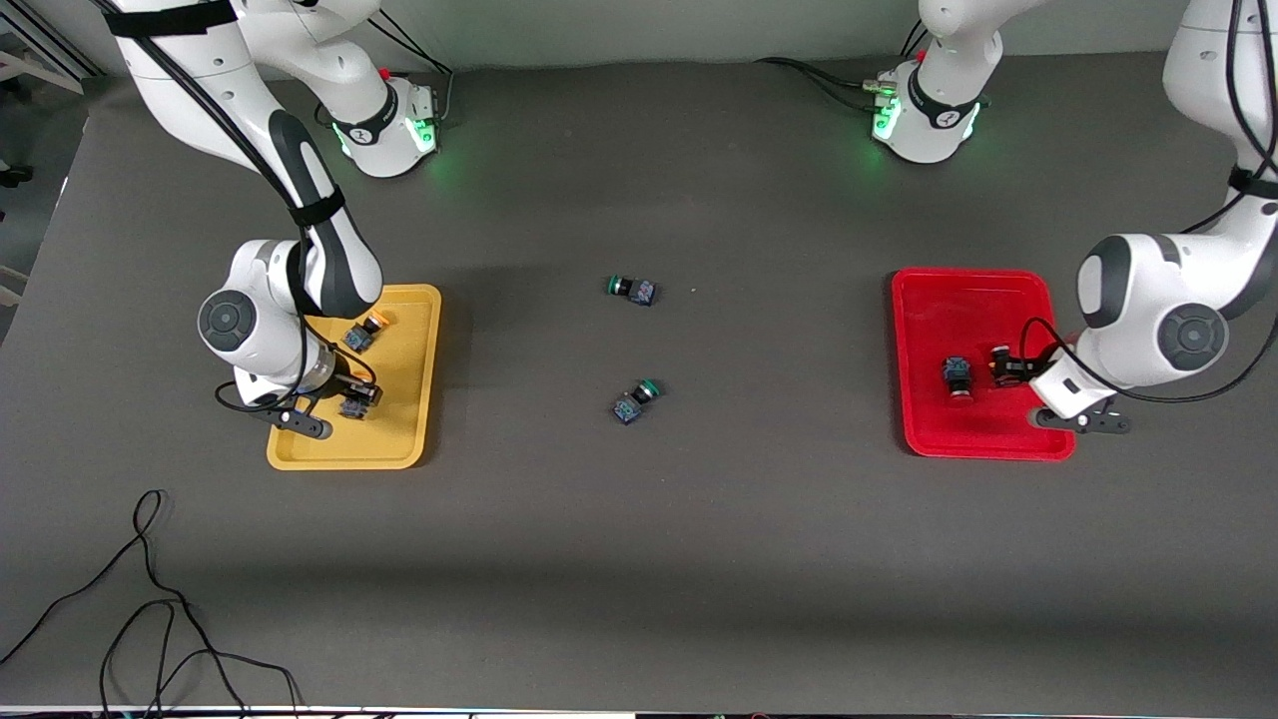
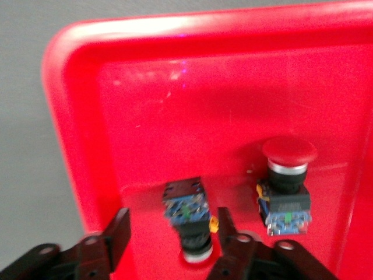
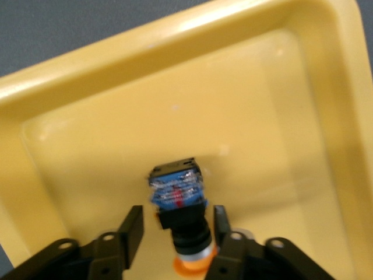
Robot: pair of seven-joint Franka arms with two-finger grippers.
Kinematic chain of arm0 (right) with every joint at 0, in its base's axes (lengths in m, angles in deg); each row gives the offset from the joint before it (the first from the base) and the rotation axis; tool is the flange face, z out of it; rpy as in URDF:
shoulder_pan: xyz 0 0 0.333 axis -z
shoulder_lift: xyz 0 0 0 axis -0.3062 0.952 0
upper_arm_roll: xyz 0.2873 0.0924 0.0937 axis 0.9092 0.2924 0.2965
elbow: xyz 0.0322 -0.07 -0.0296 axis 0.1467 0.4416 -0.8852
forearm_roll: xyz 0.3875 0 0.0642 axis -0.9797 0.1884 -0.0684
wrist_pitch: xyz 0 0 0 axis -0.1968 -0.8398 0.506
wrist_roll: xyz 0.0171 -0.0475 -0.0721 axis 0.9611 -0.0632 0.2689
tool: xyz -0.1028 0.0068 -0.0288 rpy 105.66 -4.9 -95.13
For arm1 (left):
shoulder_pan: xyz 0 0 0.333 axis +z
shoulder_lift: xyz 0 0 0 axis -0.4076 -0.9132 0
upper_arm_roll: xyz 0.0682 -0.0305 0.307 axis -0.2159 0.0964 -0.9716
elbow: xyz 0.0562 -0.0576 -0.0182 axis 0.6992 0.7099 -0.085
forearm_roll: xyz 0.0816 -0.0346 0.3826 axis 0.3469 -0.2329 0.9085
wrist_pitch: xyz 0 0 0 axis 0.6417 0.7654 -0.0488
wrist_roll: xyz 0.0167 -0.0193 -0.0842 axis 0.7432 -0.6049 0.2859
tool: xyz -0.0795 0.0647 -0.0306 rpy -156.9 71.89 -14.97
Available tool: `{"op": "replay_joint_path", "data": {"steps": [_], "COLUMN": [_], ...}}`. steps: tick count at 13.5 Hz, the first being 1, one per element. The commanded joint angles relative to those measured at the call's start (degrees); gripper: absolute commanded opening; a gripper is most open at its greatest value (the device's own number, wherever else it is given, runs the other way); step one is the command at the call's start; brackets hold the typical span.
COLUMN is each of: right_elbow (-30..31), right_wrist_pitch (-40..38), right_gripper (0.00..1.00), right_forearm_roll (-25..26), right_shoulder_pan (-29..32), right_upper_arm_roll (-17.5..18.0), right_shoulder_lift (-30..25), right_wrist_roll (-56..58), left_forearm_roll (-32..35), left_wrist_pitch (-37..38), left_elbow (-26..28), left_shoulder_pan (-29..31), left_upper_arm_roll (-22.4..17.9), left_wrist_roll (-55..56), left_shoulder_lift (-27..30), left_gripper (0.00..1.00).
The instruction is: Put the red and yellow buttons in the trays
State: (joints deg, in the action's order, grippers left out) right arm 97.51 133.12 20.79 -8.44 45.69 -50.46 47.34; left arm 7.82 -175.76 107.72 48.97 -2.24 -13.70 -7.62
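Taking the red tray [image 1: 973, 290] as the landmark: one red button [image 1: 958, 378] lies on its floor, and just beside it, toward the left arm's end of the worktop, a second red button [image 2: 187, 219] sits between the parted fingers of the left pincer [image 2: 170, 233], which stand clear of its sides, so it looks let go. Well away toward the right arm's end lies the yellow tray [image 1: 419, 399]; one yellow button [image 1: 364, 331] rests in it, and another yellow button [image 3: 180, 219] lies on its floor between the spread fingers of the right pincer [image 3: 178, 230], gaps showing on both sides, nothing gripped. So all four task buttons appear to be in trays of matching colour. Two green buttons [image 1: 633, 289] [image 1: 635, 399] remain on the bare worktop between the trays, outside the task. By my judgement only the arms' retreat is left.
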Motion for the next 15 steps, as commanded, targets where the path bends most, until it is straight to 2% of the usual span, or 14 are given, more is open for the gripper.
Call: {"op": "replay_joint_path", "data": {"steps": [1,3,6,8,10,11,12,14,15], "right_elbow": [-1.5,-3.2,-6.2,-6.2,-8.1,-10.2,-11.1,-11.1,-11.1], "right_wrist_pitch": [-0.3,-3.7,-12.5,-13.1,-21.8,-25.7,-28.8,-33.6,-36.2], "right_gripper": [1.00,1.00,1.00,1.00,1.00,1.00,1.00,1.00,1.00], "right_forearm_roll": [-1.0,-1.0,0.0,0.7,2.8,5.1,6.8,8.9,9.1], "right_shoulder_pan": [1.0,2.0,3.0,4.4,5.8,6.1,6.9,11.7,12.0], "right_upper_arm_roll": [0.6,0.6,0.5,0.6,0.6,0.7,1.5,7.4,8.0], "right_shoulder_lift": [-1.5,-3.6,-8.8,-13.3,-17.9,-18.8,-20.4,-26.0,-28.3], "right_wrist_roll": [1.2,1.3,4.3,10.1,13.1,13.1,12.9,13.0,12.6], "left_forearm_roll": [-0.2,-1.1,-6.9,-9.9,-12.3,-12.5,-12.3,-12.3,-12.3], "left_wrist_pitch": [13.8,23.5,38.6,43.7,43.7,43.5,42.2,39.2,37.5], "left_elbow": [-7.9,-14.6,-26.8,-31.2,-30.8,-30.6,-28.7,-23.9,-21.6], "left_shoulder_pan": [0.4,-0.1,-0.3,-0.3,-0.6,-3.0,-6.9,-16.3,-20.0], "left_upper_arm_roll": [0.9,1.1,1.7,1.7,1.5,0.6,-2.4,-10.4,-13.8], "left_wrist_roll": [-2.3,-2.8,-4.4,-4.6,-4.6,-4.5,-4.4,-4.3,-4.0], "left_shoulder_lift": [4.6,6.9,8.8,11.2,15.1,16.4,18.0,21.5,22.9], "left_gripper": [0.99,0.99,1.00,0.99,1.00,0.99,0.99,0.99,0.99]}}
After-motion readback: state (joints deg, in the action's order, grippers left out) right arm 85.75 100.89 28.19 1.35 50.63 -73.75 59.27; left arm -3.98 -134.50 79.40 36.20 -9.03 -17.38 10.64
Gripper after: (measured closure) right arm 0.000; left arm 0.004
